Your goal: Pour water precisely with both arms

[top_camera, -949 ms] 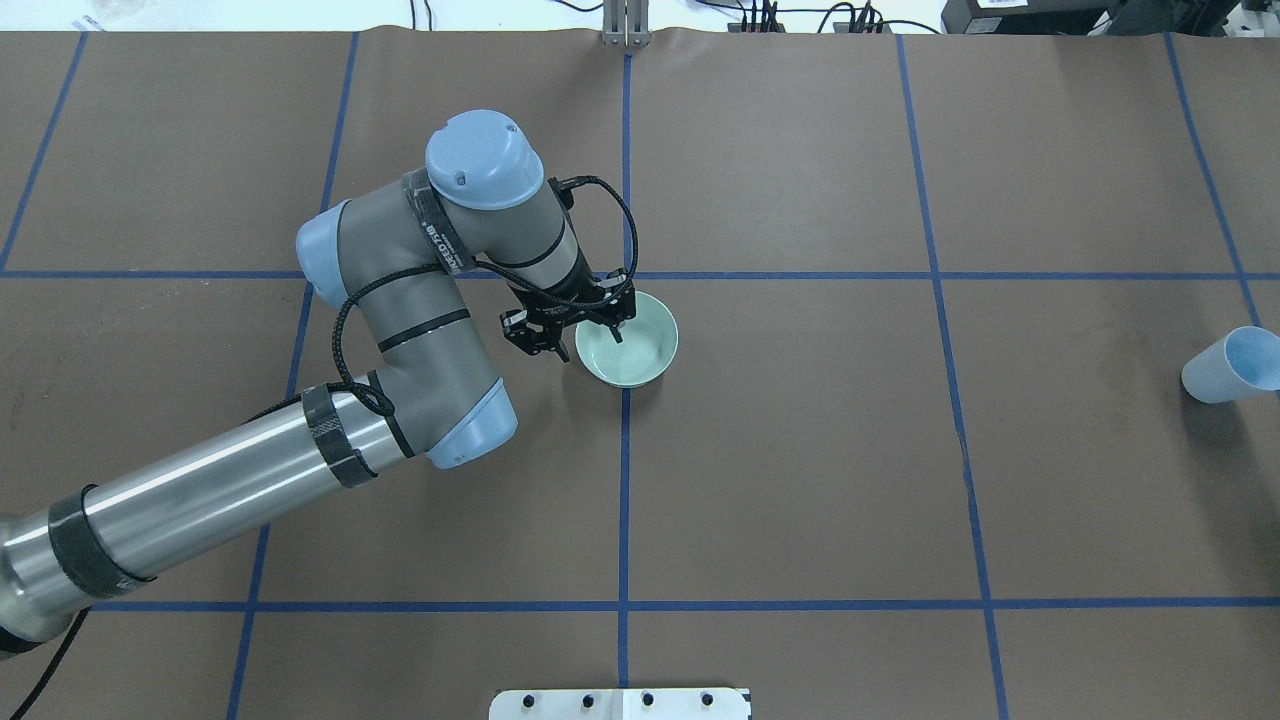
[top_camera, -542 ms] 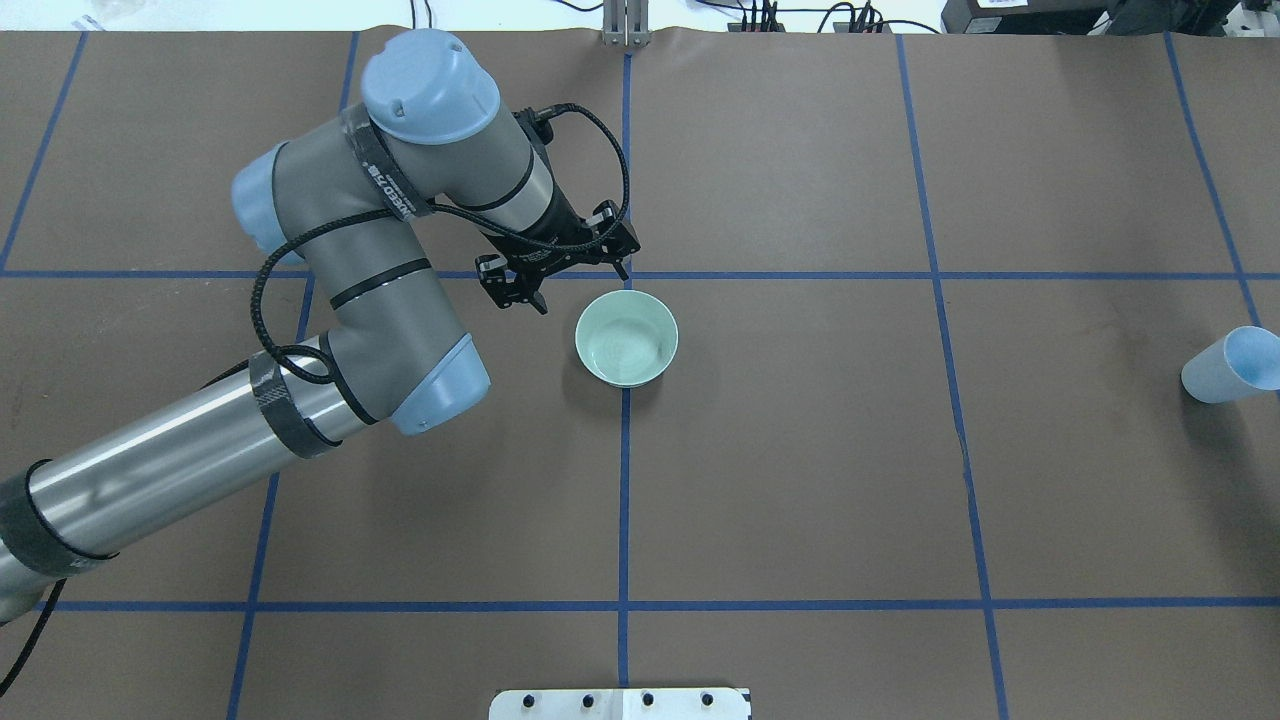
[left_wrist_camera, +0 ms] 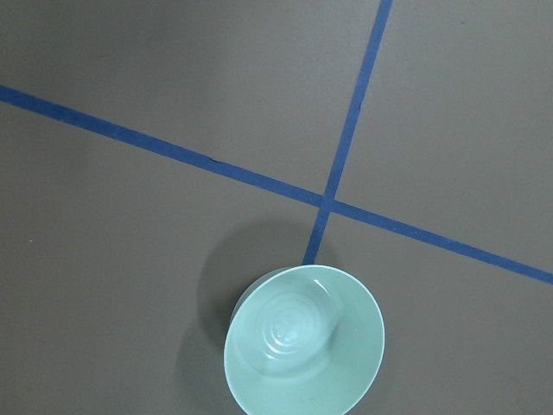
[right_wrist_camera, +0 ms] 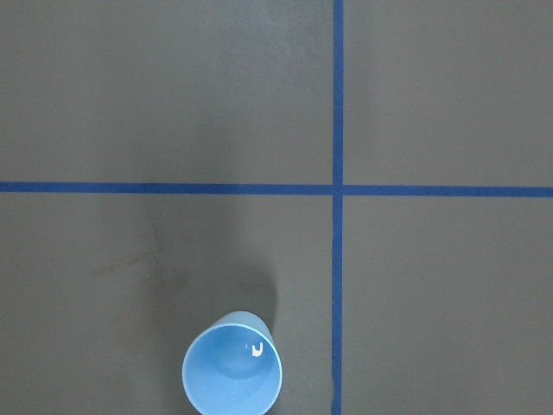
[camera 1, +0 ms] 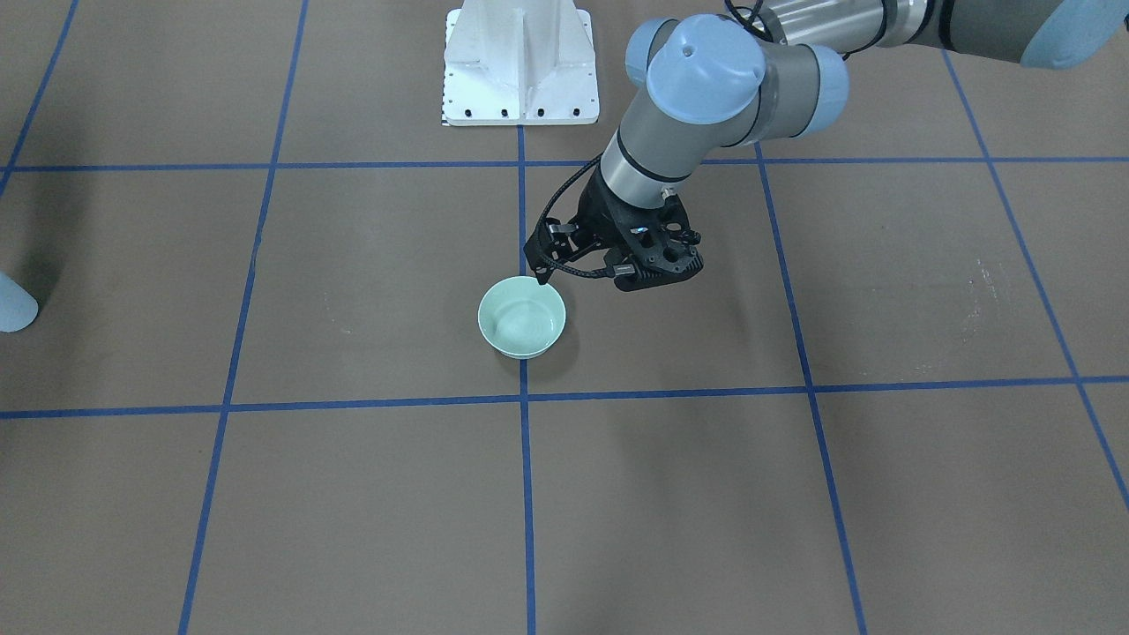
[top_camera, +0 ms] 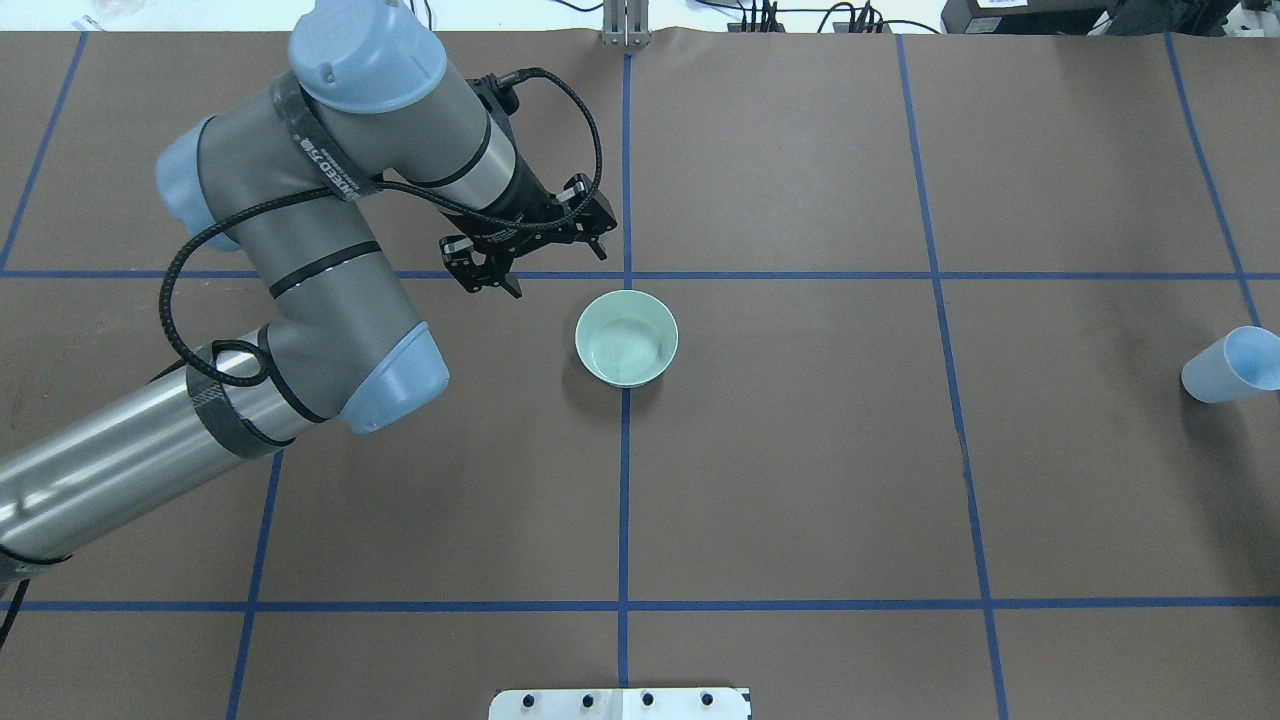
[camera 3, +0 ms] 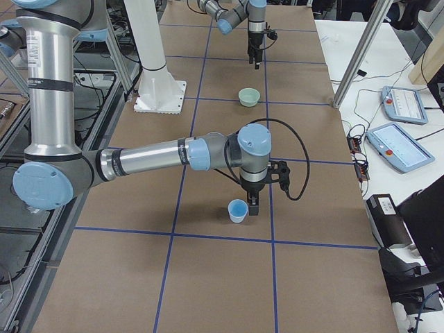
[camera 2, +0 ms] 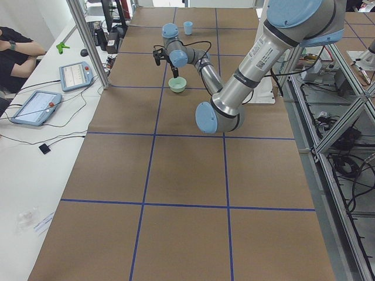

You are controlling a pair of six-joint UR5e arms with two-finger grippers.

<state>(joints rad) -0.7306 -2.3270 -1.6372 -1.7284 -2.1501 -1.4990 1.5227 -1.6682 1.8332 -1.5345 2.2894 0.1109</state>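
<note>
Left fingers [top_camera: 511, 288]: spread apart, grasping nothing; raised just beside the bowl [top_camera: 627, 338], not touching it.
Right fingers [camera 3: 254, 205]: just beside the cup [camera 3: 238, 210]; open, holding nothing.
Progress: judged late. The cup stands upright on the worktop [top_camera: 800, 480]; lift and pour seem already done.
Contents: cup, cannot tell; bowl, none seen.
Writing: white lettering on the black band [top_camera: 330, 170] around the left arm [top_camera: 330, 300], too small to read.

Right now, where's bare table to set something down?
Free: the wide stretch between the bowl and the cup, and the squares between bowl and pedestal. Crowded: just beyond the bowl, where the left pincer hangs, and beside the cup, where the right pincer stands.
</note>
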